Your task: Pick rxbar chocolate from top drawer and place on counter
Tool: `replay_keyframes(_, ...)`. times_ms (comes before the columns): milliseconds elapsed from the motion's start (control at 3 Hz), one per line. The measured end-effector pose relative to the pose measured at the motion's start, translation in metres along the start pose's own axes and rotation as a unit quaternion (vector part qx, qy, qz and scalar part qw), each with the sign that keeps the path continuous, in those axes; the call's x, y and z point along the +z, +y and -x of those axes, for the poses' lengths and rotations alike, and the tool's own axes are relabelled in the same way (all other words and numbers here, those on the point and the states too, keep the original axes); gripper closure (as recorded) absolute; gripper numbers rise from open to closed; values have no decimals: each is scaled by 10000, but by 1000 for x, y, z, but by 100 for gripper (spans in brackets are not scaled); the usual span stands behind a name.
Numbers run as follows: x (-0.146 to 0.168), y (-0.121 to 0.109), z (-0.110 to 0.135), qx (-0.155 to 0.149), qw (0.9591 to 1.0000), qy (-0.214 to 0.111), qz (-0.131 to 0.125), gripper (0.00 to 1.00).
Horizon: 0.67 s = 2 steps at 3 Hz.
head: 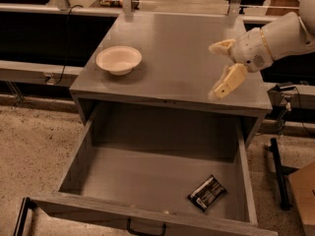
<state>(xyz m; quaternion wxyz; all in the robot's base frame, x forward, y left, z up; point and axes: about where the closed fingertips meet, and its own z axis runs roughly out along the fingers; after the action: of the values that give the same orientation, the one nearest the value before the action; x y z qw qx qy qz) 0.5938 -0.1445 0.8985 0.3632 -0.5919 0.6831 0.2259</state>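
The rxbar chocolate [207,192], a small black wrapped bar with white markings, lies flat on the floor of the top drawer [147,176], near its front right corner. The drawer is pulled wide open, with a dark handle [145,228] on its front panel. My gripper [215,71] hovers over the right front part of the counter [182,43]. Its cream fingers [229,80] are spread open and hold nothing. It is well above the bar and behind it.
A cream round bowl [118,59] stands on the counter's left side. A dark shelf or bench runs behind and to the left of the cabinet. Speckled floor surrounds it. A black stand [278,171] and a cardboard box [302,195] are at the right.
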Motion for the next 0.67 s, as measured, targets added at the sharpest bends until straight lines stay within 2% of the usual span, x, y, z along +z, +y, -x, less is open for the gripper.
replay_keyframes(333,12,16,-4,-138,9994,211,235,0)
replay_keyframes(667,23,62,-21,-454,9898,1097,789,0)
